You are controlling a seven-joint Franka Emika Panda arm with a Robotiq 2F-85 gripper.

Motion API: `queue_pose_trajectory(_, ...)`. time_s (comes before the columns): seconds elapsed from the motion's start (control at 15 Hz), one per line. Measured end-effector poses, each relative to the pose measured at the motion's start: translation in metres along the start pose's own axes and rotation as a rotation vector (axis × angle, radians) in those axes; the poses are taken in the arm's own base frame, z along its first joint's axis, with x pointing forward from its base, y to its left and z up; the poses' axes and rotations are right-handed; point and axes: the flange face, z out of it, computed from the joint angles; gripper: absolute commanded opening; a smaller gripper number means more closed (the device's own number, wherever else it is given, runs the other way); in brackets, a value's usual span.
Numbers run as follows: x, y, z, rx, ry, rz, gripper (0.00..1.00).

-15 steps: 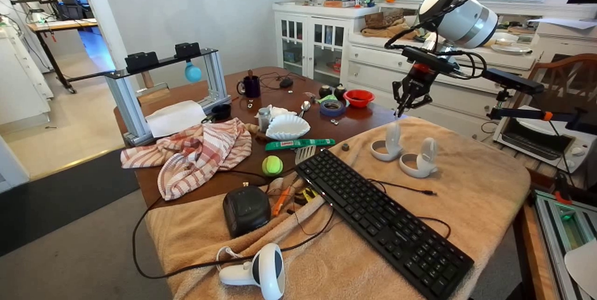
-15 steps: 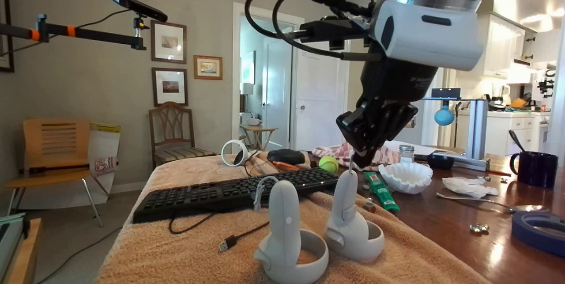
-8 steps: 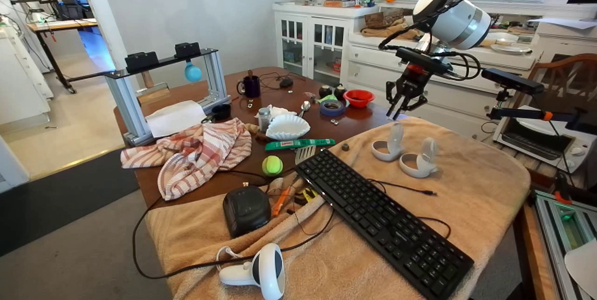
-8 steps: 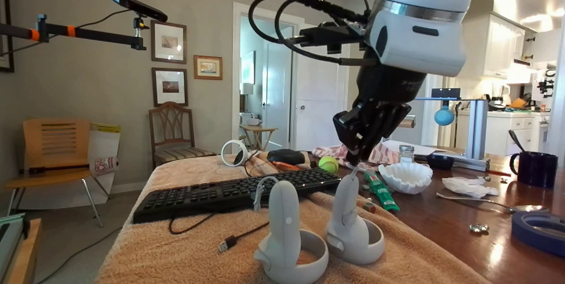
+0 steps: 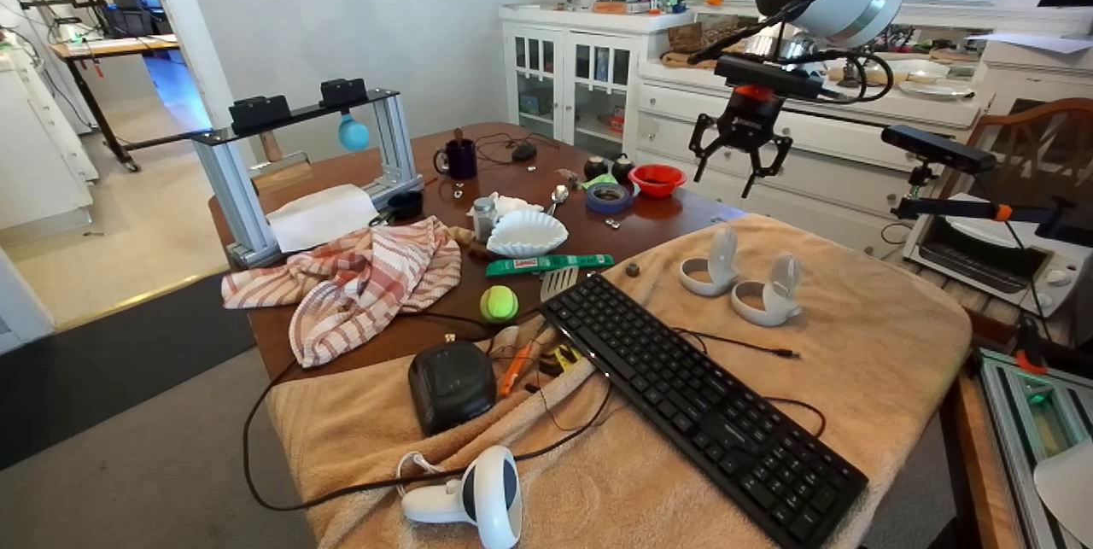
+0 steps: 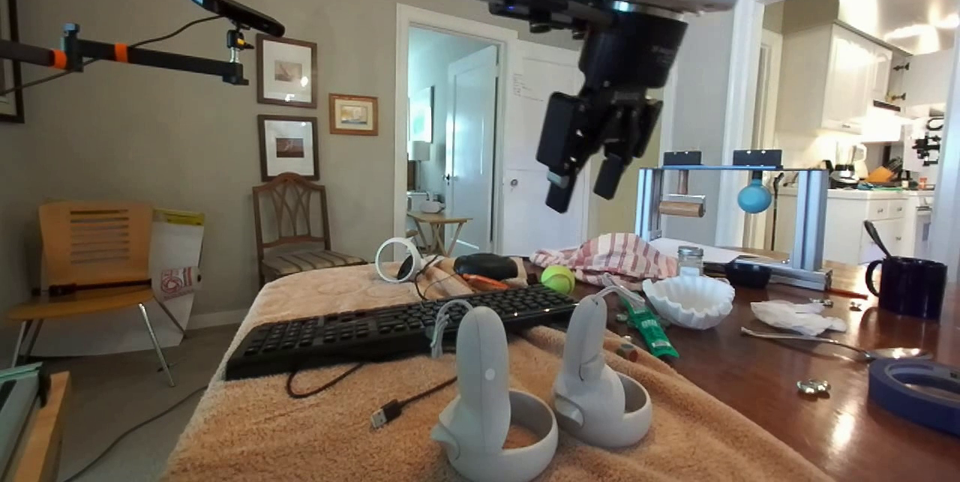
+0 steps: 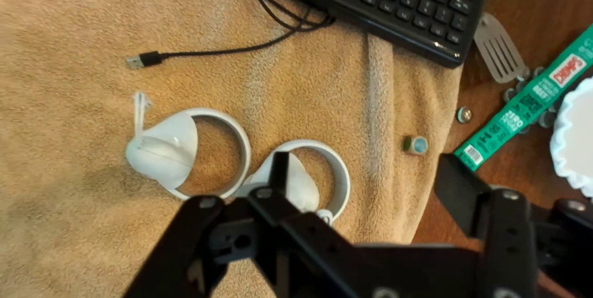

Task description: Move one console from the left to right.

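Note:
Three white consoles show, each with a ring-like loop. Two stand upright side by side on the tan towel: one console (image 5: 721, 252) (image 6: 586, 343) (image 7: 303, 189) beside the dark table edge area, its neighbour (image 5: 781, 280) (image 6: 480, 384) (image 7: 169, 152) close by. A third console (image 5: 493, 493) (image 6: 384, 261) lies on its own beyond the keyboard. My gripper (image 5: 722, 183) (image 6: 582, 196) (image 7: 367, 170) hangs in the air above the upright pair, fingers spread wide, nothing between them. In the wrist view its left finger covers part of the nearer console.
A long black keyboard (image 5: 700, 404) crosses the towel (image 5: 879, 335), with a USB cable (image 7: 222, 51) alongside. Green packet (image 7: 528, 98), white fluted bowl (image 6: 690, 302), tennis ball (image 5: 499, 304) and black boxy device (image 5: 451, 385) are around. A metal frame (image 5: 397, 139) stands farther off.
The jaws, shut low at the top of one upright console by its strap a second ago, have parted. The gripper has risen clear; that console stays standing, shifted slightly at most.

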Motion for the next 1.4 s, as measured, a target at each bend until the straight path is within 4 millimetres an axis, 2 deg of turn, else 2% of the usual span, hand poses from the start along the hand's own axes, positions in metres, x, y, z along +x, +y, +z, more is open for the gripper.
queue_pose_trajectory(0.33, -0.088, -0.016, -0.027, -0.116, 0.062, -0.169, 1.00)
queue_pose_trajectory(0.8, -0.219, -0.030, -0.042, -0.194, 0.281, -0.523, 1.00)
queue_pose_trajectory(1.13, -0.297, -0.022, -0.052, -0.204, 0.399, -0.770, 1.00)
queue_pose_trajectory(1.4, -0.339, -0.004, -0.064, -0.199, 0.430, -0.985, 1.00)
